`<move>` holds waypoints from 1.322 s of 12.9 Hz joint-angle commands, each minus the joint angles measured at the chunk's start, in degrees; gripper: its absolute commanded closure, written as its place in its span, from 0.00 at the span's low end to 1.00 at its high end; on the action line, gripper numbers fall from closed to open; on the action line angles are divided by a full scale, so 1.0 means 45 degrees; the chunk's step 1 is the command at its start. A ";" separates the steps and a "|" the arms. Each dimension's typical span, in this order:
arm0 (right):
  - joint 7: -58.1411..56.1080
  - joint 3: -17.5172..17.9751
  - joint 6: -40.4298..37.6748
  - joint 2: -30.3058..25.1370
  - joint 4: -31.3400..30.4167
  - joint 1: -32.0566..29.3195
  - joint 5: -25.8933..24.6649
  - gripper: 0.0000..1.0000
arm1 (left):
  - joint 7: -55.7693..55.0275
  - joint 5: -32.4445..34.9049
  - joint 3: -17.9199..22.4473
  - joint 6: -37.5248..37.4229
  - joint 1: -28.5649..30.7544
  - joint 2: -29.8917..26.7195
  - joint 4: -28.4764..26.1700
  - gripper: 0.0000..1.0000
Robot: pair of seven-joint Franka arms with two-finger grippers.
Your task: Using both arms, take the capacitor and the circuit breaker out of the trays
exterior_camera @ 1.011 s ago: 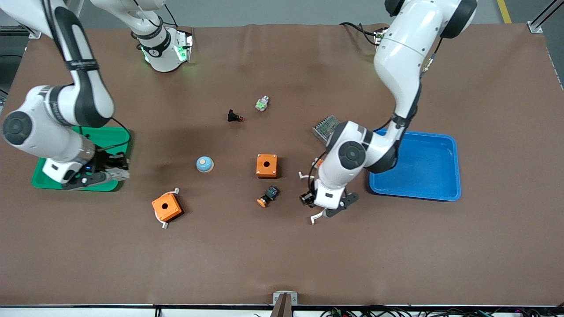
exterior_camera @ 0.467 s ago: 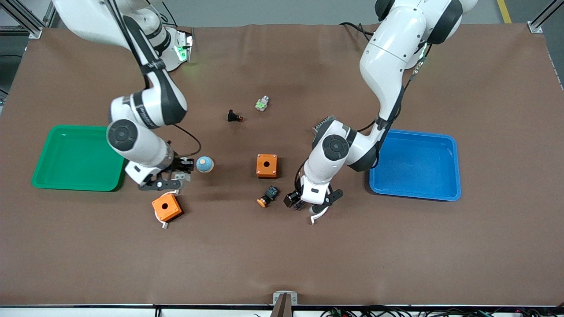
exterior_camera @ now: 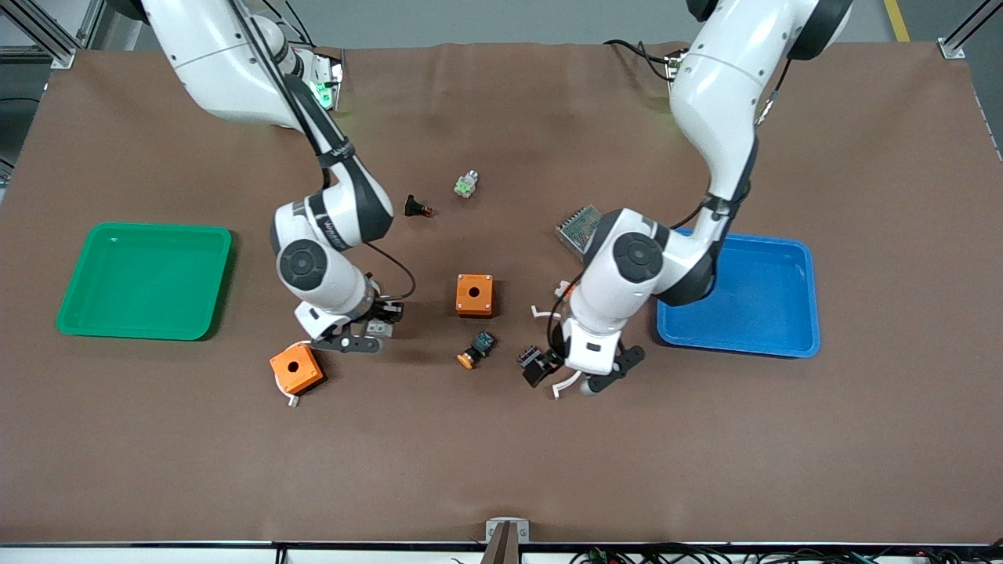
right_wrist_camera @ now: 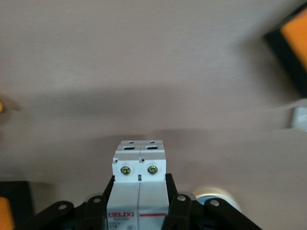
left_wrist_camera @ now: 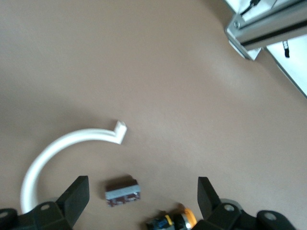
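My right end effector (right_wrist_camera: 139, 201) pinches the white-grey rectangular breaker (right_wrist_camera: 139, 179) between both black fingers (right_wrist_camera: 178, 203); the fingers press its two long sides, and its long axis runs straight out from the end effector, with the end carrying two brass screws pointing away from my wrist. In the front view this end effector (exterior_camera: 374, 327) hangs over the brown counter (exterior_camera: 501, 454), between the two orange square boxes with a round hole: one (exterior_camera: 295, 367) toward the right arm's end of the counter, the other (exterior_camera: 474, 294) near the counter's middle. My left end effector (left_wrist_camera: 143, 196) is spread wide and grips nothing. Between its fingertips in the left wrist view lies the tiny dark oblong capacitor (left_wrist_camera: 123, 191), flat on the counter with its long axis across the finger gap. It lies just beside the black-and-blue button with an orange cap (exterior_camera: 476, 348) and near a white curved plastic strip (left_wrist_camera: 62, 148). The green tray (exterior_camera: 141, 280) and blue tray (exterior_camera: 740, 294) sit at the counter's two ends.
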 commanded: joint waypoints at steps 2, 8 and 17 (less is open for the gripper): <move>0.0992 -0.0165 -0.0281 0.1124 0.1182 0.0717 0.0152 0.97 | 0.2904 0.0158 -0.0068 -0.1555 0.1166 -0.2388 -0.2246 0.01; 0.0933 -0.0204 -0.2280 0.1166 0.2407 0.0581 0.0151 0.00 | 0.7205 0.2104 -0.0048 -0.6300 0.2809 -0.4364 -0.2602 0.00; -0.2205 -0.0458 -0.9124 -0.3570 0.3122 -0.1814 0.0014 0.00 | 1.1834 0.2462 -0.0010 -0.9094 0.5407 -0.6901 -0.2485 0.00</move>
